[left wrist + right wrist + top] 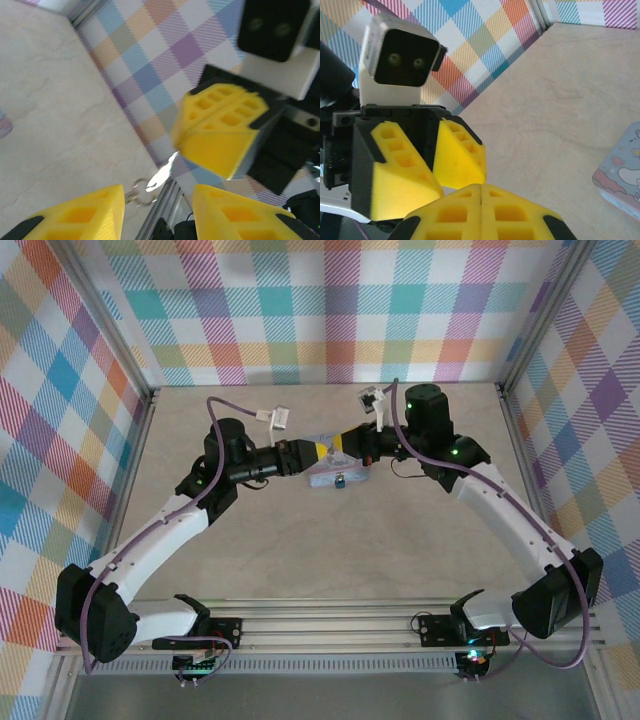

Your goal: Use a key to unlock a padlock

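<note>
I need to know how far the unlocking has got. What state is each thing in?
left claw: open.
right claw: shut; whether it grips anything is unclear.
key: on its ring, at the right claw's tip, not in the padlock.
padlock: at the tin's near edge; too small to tell whether it is locked.
tin: flat on the table.

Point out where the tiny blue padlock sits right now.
Top view: the tiny blue-bodied padlock lies on the beige table near its middle, at the middle of the near edge of the pale blue rectangular tin.
</note>
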Tool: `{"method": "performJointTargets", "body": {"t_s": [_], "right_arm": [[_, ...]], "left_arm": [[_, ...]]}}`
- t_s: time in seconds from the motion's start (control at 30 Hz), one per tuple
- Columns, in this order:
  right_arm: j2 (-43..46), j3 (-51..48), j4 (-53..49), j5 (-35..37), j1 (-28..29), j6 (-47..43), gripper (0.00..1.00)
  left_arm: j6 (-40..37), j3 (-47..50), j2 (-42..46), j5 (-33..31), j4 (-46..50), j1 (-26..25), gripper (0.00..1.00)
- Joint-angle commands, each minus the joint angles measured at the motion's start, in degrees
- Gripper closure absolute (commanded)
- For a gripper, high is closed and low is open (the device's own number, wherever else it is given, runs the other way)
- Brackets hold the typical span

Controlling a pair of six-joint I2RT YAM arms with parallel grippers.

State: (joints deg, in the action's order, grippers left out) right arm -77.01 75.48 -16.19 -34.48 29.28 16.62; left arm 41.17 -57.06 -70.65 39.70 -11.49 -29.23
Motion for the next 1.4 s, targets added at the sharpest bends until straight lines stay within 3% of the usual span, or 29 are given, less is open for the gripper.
{"method": "performJointTargets", "body": {"t_s": [0.0,0.1,0.27,0.43,0.8,1.37], "right_arm": [[-0.37,-2.37,7.31,-1.93,-0.36,8.51,1.00],[-0.43,-3.37,9.05,-1.76,-0.44,11.74,1.00],[-0.35,-4.36,11.38,-2.12,-0.90,15.46,1.00],[-0.09,-4.72,11.70,-2.15,-0.97,16.82,1.00],[1.05,-6.92,14.26,-1.81,-0.98,20.10,1.00],[2.01,-7.72,14.75,-1.73,-0.95,20.80,1.00]], "left_arm": [[10.17,2.83,-0.74,1.74,-14.66,-0.12,0.62],[13.51,4.13,-1.33,1.57,-19.61,-0.12,0.66],[13.75,4.84,-1.37,2.02,-18.99,-0.12,0.68],[10.84,6.03,0.58,-1.28,-12.77,-0.14,0.64],[17.04,8.47,-0.65,1.02,-20.93,-0.12,0.62],[16.99,9.38,-1.63,-0.77,-18.98,-0.34,0.62]]}}
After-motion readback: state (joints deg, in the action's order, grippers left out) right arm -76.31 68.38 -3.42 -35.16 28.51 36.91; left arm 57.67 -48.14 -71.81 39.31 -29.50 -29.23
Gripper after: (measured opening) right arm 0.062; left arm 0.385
